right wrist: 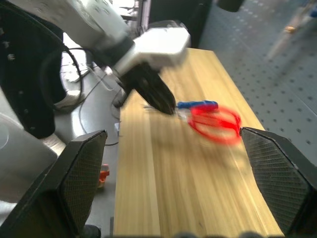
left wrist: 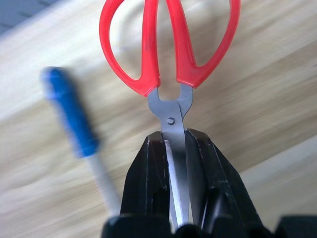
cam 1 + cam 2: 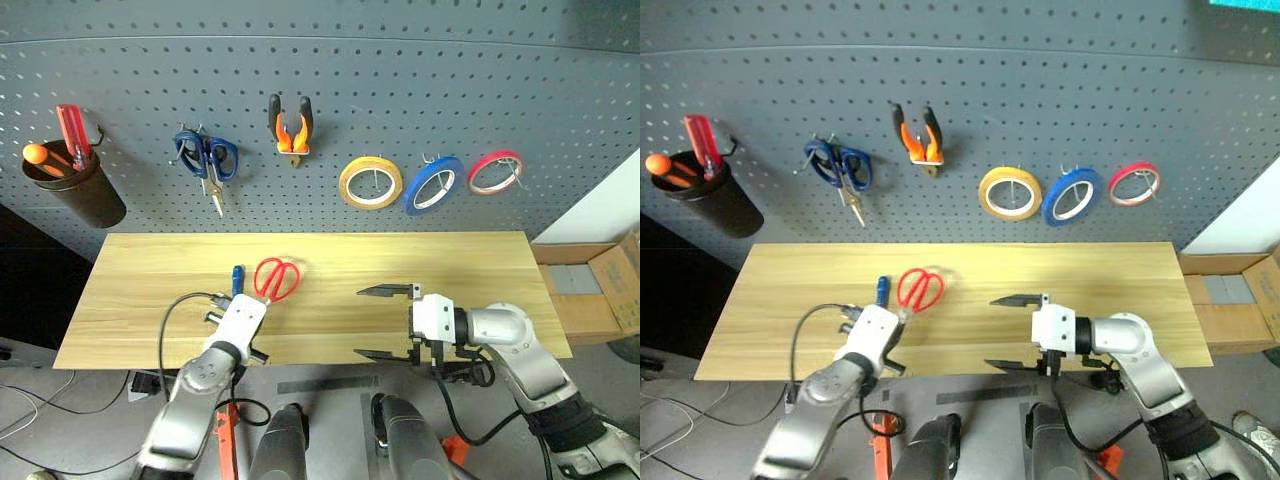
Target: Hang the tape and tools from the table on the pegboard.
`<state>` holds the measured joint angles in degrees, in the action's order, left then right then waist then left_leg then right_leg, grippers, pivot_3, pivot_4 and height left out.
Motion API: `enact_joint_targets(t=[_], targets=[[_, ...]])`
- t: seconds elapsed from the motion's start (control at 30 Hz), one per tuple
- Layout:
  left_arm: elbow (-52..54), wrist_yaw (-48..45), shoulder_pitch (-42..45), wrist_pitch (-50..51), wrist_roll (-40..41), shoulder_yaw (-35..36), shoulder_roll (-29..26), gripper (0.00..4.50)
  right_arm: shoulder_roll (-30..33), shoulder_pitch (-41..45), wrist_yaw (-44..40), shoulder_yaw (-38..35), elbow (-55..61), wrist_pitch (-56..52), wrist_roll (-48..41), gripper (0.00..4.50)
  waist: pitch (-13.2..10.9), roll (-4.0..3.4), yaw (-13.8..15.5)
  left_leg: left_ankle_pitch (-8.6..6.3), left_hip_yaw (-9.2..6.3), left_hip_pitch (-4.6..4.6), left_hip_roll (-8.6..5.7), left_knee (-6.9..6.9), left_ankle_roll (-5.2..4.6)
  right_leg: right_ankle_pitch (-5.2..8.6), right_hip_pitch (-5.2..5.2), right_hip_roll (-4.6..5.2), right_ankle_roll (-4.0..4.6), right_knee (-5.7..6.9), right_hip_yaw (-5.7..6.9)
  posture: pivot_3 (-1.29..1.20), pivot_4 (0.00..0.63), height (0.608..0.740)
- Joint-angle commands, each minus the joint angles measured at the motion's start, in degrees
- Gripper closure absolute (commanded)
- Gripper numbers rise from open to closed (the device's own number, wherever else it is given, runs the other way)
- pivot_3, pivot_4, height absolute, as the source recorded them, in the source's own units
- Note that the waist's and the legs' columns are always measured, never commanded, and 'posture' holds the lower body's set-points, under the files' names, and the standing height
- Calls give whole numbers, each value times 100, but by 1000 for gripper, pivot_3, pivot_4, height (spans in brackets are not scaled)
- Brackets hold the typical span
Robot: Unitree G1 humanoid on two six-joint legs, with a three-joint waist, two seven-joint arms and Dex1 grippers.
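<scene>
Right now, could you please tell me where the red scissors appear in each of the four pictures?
Left eye view: red scissors just above the table, left of centre, at the left claw.
Right eye view: same spot.
Left wrist view: centre, blades clamped between the fingers.
Right wrist view: right of centre.
Shared landmark: blue screwdriver beside the scissors.

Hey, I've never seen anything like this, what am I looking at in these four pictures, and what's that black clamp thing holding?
This is a two-armed robot standing at a wooden table below a pegboard. Two pictures come from cameras in its head, looking down; the other two sit on its wrists. Its left end effector is shut on the blades of the red-handled scissors. A blue-handled screwdriver lies beside them. The right end effector is open and holds nothing. Pliers, blue scissors and tape rolls, the yellow one included, already hang up.
</scene>
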<state>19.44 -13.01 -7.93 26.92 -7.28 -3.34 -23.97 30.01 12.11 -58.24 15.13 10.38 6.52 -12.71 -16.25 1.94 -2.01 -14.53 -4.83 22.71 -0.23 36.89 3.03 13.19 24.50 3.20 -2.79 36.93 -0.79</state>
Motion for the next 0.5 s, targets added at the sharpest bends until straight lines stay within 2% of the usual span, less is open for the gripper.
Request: enact_joint_targets(t=[0.03,0.13,0.3,0.43,0.5], targets=[[895,219,-631,-715,-216,257,-26,4312,-106,-127,317,-396,603,-308,-491,0,67,-4,30,-2,4,0,-1,0,1,0,1,2,0,-2,-3,4,154,740],[1266,436,-1175,-1494,-330,420,48,4312,-209,-190,609,-628,1068,-860,-987,0,197,-8,67,-11,3,1,-4,4,-15,-1,-3,4,-2,-5,1,16,123,740],[1523,659,-1365,-2582,-569,641,68,4312,-294,-89,905,-788,1357,-1219,-1166,0,420,-7,176,-12,2,-31,-4,5,-20,5,-38,-2,-8,-7,9,39,89,740],[1314,888,-876,-3049,-687,958,77,4312,-544,262,1158,-825,1276,-1369,-1222,0,608,-21,223,-10,6,-50,-5,7,-22,12,-54,-5,-23,-4,7,59,58,740],[938,933,-405,-3036,-612,1180,31,4312,-670,500,1236,-794,1060,-1409,-1152,0,684,-23,245,-10,6,-93,-4,6,-24,17,-94,-8,-30,-5,11,65,52,740]])
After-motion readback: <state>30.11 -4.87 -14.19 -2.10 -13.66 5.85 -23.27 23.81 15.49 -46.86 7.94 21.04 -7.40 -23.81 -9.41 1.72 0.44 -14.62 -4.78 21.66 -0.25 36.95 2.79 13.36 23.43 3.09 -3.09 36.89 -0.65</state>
